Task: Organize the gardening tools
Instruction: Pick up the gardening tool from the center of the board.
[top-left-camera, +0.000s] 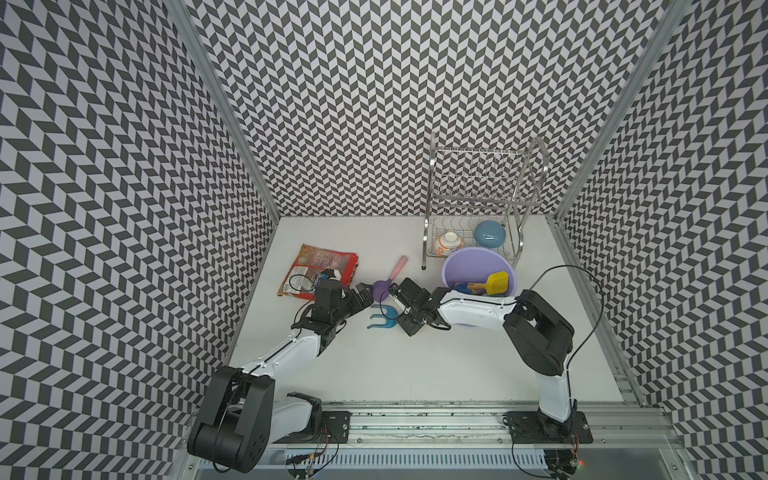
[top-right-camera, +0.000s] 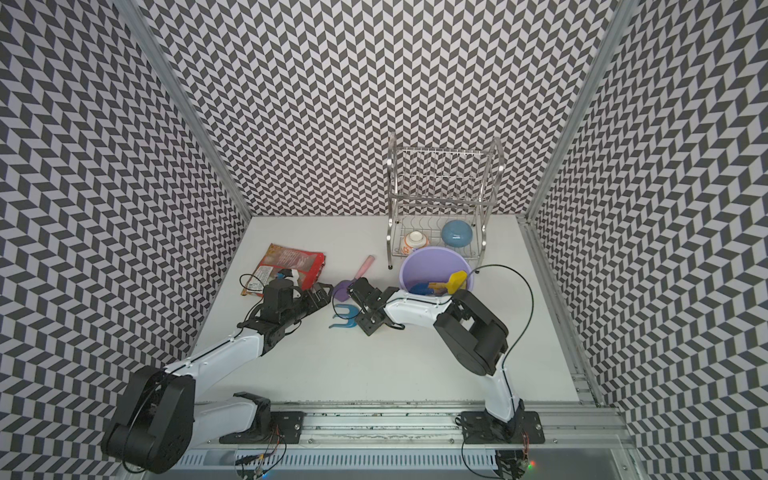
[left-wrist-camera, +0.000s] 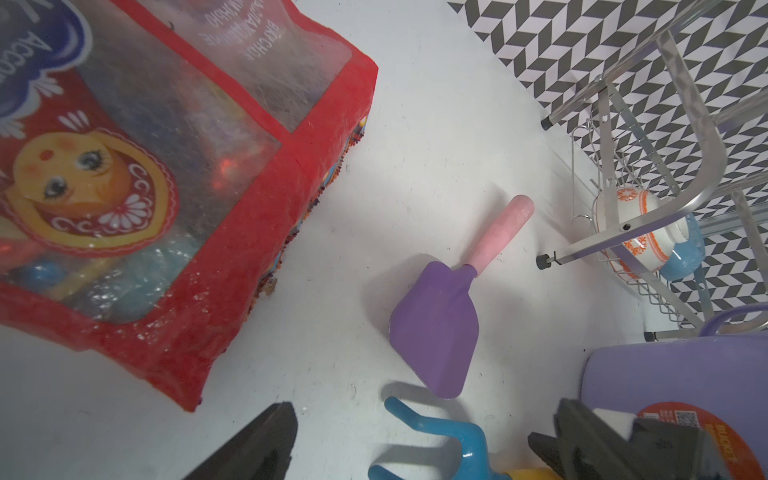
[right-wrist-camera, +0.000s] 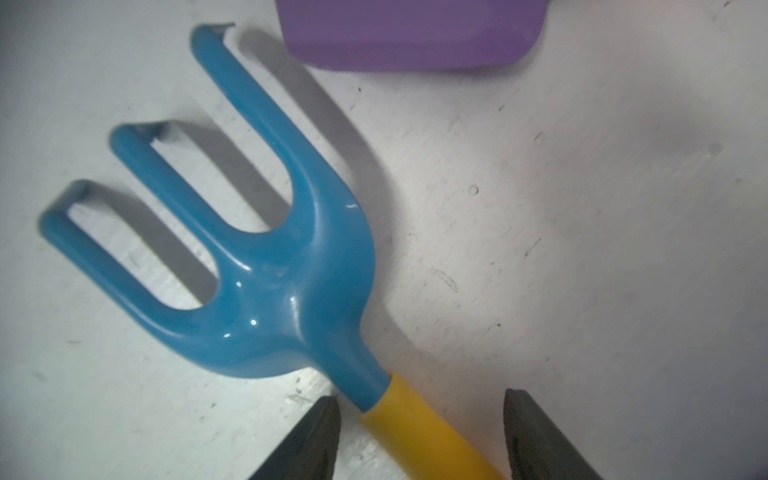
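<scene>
A blue rake (top-left-camera: 380, 320) (top-right-camera: 343, 318) with a yellow handle lies on the white table. My right gripper (top-left-camera: 399, 309) (right-wrist-camera: 419, 399) is open and straddles that handle, with a gap on each side. My left gripper (top-left-camera: 361, 296) (left-wrist-camera: 411, 424) is wide open just left of the rake (left-wrist-camera: 449, 436) tines and holds nothing. A purple tool (top-left-camera: 381, 289) (left-wrist-camera: 436, 328) with a pink handle lies just behind the rake (right-wrist-camera: 270, 270). The yellow spade (top-left-camera: 497, 283) and a dark blue trowel (top-left-camera: 461, 287) stand in the lavender bucket (top-left-camera: 465, 266).
A red snack packet (top-left-camera: 320, 270) (left-wrist-camera: 166, 166) lies at the back left, close to my left wrist. A metal dish rack (top-left-camera: 478, 199) holding two bowls stands behind the bucket (top-right-camera: 428, 266). My right forearm passes in front of the bucket.
</scene>
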